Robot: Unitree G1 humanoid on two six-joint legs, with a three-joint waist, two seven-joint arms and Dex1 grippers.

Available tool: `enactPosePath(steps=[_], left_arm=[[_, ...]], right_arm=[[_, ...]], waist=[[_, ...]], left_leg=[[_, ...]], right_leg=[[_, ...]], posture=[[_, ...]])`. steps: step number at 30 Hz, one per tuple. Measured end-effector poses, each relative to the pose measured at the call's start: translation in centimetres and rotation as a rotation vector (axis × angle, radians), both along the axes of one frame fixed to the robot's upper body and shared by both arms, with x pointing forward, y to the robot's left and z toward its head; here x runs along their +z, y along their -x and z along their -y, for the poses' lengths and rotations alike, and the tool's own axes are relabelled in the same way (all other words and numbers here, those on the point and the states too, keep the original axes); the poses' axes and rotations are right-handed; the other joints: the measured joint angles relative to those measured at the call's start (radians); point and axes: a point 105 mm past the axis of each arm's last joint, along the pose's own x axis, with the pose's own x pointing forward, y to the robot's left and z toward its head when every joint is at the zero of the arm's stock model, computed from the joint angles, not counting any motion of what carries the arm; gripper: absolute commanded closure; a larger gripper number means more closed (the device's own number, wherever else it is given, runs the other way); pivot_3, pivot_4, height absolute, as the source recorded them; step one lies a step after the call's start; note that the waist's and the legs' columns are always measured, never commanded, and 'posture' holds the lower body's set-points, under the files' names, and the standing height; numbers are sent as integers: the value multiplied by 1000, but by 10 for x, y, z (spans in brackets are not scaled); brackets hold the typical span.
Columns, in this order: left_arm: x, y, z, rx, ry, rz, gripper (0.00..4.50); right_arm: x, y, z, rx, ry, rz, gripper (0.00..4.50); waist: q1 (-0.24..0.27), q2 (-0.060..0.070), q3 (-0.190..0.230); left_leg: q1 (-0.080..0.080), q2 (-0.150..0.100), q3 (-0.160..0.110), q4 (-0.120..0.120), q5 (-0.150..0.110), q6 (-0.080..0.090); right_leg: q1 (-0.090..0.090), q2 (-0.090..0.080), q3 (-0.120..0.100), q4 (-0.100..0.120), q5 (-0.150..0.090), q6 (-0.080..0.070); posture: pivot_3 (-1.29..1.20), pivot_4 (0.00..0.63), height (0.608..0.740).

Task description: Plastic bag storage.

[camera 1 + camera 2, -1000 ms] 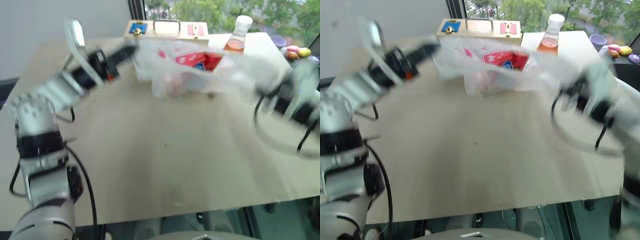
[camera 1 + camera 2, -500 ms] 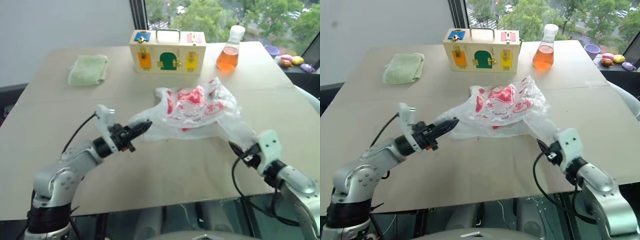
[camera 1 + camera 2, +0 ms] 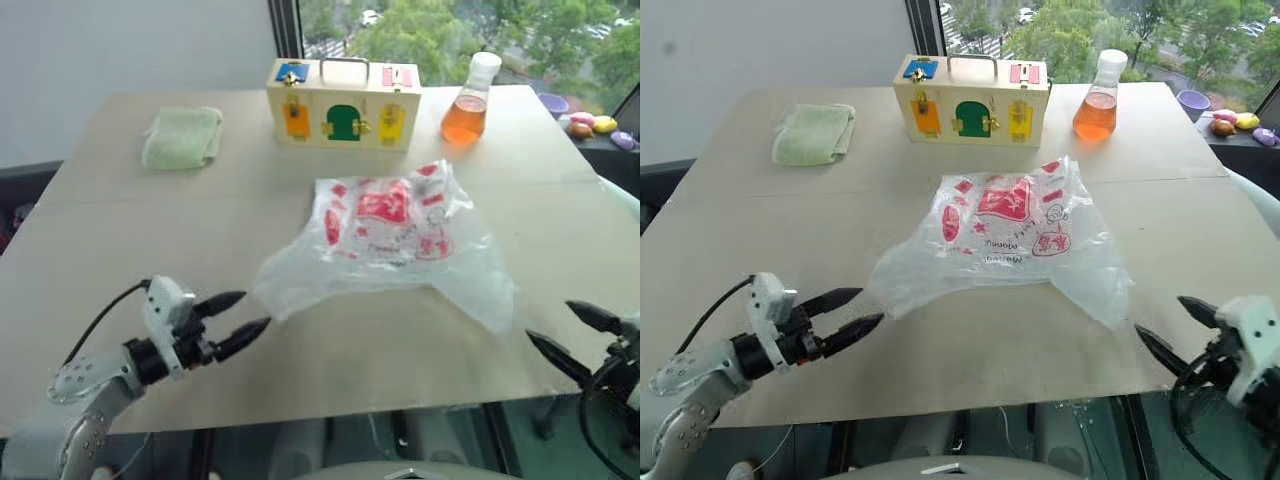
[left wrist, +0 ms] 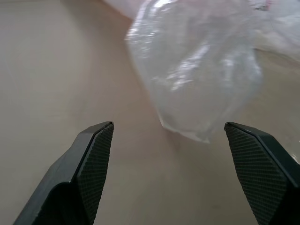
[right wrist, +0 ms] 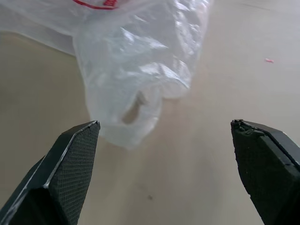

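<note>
The plastic bag (image 3: pixel 390 235), thin translucent white with red print, lies spread and crumpled on the middle of the table, free of both grippers. My left gripper (image 3: pixel 250 310) is open near the table's front left, its fingertips just short of the bag's left corner (image 4: pixel 197 84). My right gripper (image 3: pixel 550 320) stands open at the front right edge, a little back from the bag's right corner (image 5: pixel 136 93). Nothing is between either pair of fingers.
A wooden box (image 3: pixel 343 103) with coloured doors and a handle stands at the back centre. A flask of orange liquid (image 3: pixel 466 105) is to its right and a folded pale green cloth (image 3: pixel 182 137) to its left. Small coloured objects (image 3: pixel 590 123) sit beyond the far right corner.
Both grippers opened and let go of the bag's corners, then drew back toward the table's front edge. The bag settled flat on the table.
</note>
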Motion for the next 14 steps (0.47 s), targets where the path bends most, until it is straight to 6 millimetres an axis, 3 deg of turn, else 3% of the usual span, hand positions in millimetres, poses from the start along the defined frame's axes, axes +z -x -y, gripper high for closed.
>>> enactPosePath(steps=[6,14], left_arm=[[-2,10,19,-72,3,6,582],[-6,32,-16,40,-50,-30,582]], right_arm=[[10,-19,23,5,48,33,0],[22,-31,21,51,35,82,0]], waist=[[-4,1,0],[9,1,0]], left_leg=[[0,1,1,-2,0,1],[-2,-2,2,-1,-2,3]], right_leg=[[-1,2,1,1,0,0],[-3,1,2,0,0,0]], posture=[[0,150,740],[0,150,740]])
